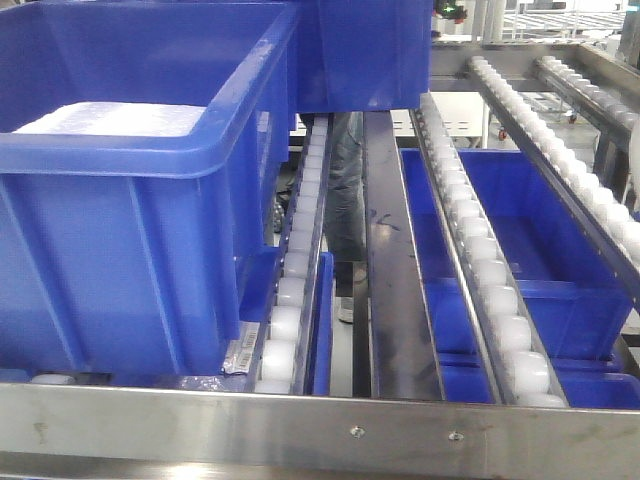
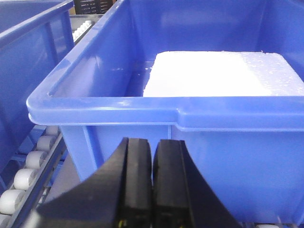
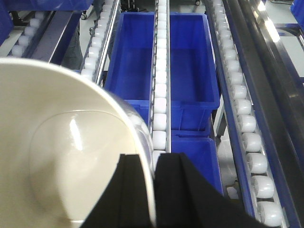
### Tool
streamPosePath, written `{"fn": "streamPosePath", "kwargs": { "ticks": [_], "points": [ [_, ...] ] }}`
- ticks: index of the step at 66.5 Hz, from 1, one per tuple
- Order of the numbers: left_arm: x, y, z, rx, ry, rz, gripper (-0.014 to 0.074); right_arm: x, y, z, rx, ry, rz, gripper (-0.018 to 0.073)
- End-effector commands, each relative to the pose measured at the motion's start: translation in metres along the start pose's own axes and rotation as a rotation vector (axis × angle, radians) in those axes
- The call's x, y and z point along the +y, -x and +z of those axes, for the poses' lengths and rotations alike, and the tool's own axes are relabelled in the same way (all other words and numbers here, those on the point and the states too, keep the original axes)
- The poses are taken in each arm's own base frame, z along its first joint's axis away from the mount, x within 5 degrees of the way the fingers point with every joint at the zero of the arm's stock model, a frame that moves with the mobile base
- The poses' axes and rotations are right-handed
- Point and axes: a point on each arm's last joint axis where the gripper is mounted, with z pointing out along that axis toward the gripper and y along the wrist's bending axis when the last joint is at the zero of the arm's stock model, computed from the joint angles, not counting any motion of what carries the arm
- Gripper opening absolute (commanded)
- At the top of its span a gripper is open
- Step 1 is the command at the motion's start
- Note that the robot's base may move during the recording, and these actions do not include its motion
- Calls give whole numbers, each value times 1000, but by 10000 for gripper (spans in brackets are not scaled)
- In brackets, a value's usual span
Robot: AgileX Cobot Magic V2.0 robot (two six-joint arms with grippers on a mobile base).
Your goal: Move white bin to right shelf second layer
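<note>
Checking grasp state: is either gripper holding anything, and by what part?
Right gripper is shut on the white bin, pinching its rim wall. Left gripper is shut on nothing, facing a blue crate.

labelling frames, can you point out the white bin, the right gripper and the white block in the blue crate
white bin (image 3: 61, 156): right wrist view, inner wall.
right gripper (image 3: 155, 190): right wrist view, between the fingertips clamping the bin's rim.
white block (image 2: 213, 73): left wrist view, top face.
</note>
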Motion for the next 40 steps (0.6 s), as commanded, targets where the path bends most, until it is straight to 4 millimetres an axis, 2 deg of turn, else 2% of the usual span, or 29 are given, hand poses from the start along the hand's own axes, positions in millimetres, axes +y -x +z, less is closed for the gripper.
{"fn": "streamPosePath", "kwargs": {
  "ticks": [1, 26, 32, 40],
  "points": [
    [0, -4, 1, -66, -6, -3, 85, 1, 18, -4, -124, 3, 3, 48],
    [0, -4, 1, -66, -6, -3, 85, 1, 18, 0, -105, 3, 4, 48],
    [0, -4, 1, -66, -6, -3, 85, 1, 17, 8, -69, -1, 1, 48],
    [0, -4, 1, -66, -6, -3, 85, 0, 18, 33, -3, -5, 8, 48]
  ]
}}
